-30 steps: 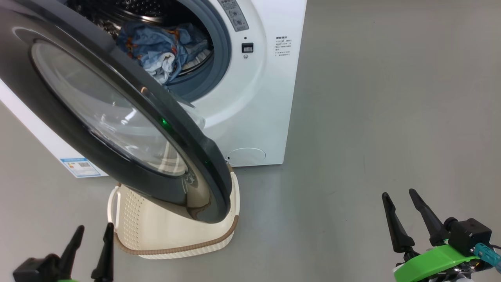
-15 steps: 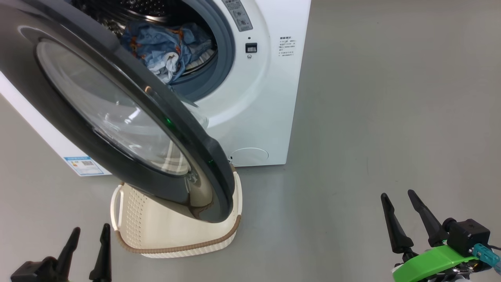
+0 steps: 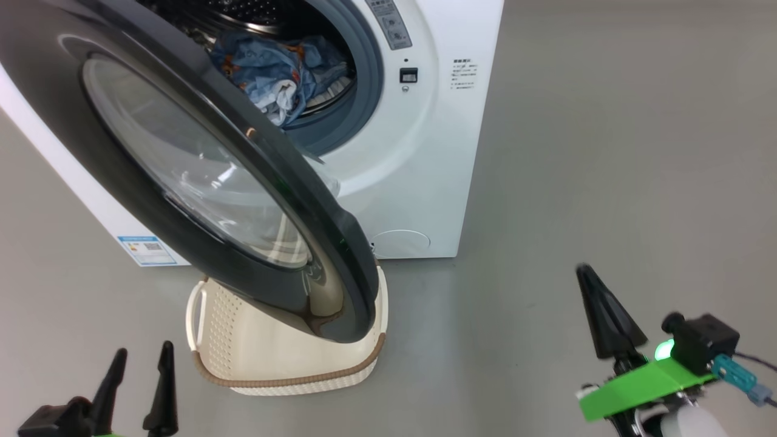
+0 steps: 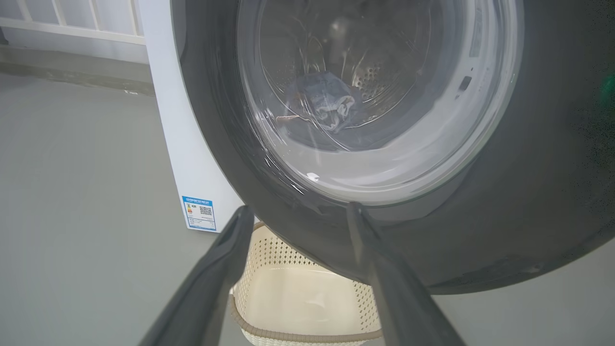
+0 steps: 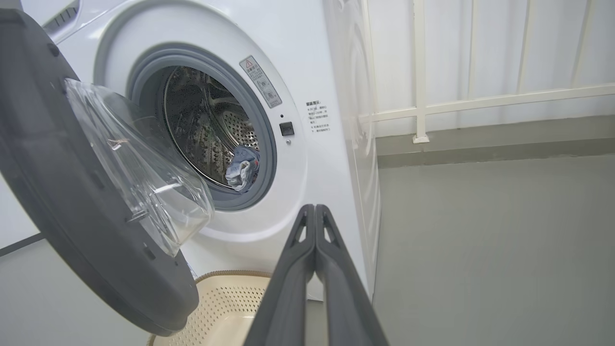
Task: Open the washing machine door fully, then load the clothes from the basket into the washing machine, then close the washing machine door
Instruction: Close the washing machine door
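Hanging half-open, washing machine door (image 3: 200, 176) bulging toward drum (image 5: 211, 139), left gripper (image 3: 143, 351) spread, right gripper (image 3: 587, 273) clenched empty.

Right gripper (image 3: 586, 273): two long black fingers, broad at the root and tapered to a point. In the wrist view they read matte dark grey, each finger (image 5: 295, 283) with a narrow slot near its tip. Behind them sat a flat bright-green bracket (image 3: 643, 381), a boxy black camera block (image 3: 704, 347), a small green lamp (image 3: 664, 350) and a teal plug (image 3: 733, 371) with a grey cable (image 3: 760, 396). Left gripper (image 3: 144, 351): the same black tapered fingers, mounted on a black base (image 3: 51, 420).
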Robot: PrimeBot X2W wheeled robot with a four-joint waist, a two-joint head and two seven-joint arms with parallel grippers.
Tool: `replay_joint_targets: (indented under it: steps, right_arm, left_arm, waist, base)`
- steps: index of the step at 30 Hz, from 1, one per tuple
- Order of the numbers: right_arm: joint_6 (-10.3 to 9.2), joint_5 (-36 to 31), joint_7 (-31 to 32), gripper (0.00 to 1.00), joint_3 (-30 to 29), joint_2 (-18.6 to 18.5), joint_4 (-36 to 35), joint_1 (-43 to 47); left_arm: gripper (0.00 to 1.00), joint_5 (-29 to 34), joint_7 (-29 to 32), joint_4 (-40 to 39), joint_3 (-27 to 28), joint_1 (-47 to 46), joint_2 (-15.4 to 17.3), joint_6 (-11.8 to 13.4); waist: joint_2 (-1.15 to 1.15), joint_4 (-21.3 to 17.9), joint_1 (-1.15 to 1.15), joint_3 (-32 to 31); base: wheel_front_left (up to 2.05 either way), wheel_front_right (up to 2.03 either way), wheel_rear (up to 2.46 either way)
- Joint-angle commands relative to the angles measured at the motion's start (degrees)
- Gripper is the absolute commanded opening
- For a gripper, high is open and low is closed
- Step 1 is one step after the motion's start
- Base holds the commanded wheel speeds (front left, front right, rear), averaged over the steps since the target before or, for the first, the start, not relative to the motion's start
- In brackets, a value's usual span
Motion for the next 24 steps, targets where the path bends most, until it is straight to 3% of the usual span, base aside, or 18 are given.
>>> replay_joint_targets:
  steps: [1,16,24]
  right_arm:
    - [0.09,0.6,-0.3,0.00,2.4,0.1,-3.1,-3.0]
    - [0.09,2.0,-0.3,0.00,15.0,1.8,-18.5,-8.7]
    - [0.09,3.0,-0.3,0.00,24.7,1.6,-17.1,-10.2]
  left_arm:
    - [1.00,0.7,-0.6,-2.0,3.0,-0.8,0.5,-0.1]
    - [1.00,2.5,-0.6,-5.6,5.4,1.1,-3.0,-0.1]
    - [1.00,2.8,-0.6,-6.8,5.8,2.0,-4.1,-0.1]
  waist:
    - [0.00,0.5,0.00,-0.2]
    - [0.00,4.3,0.00,-1.8]
    - [0.00,6.0,0.00,-1.9]
  base:
    - [0.00,0.00,0.00]
    - [0.00,0.00,0.00]
    - [0.00,0.00,0.00]
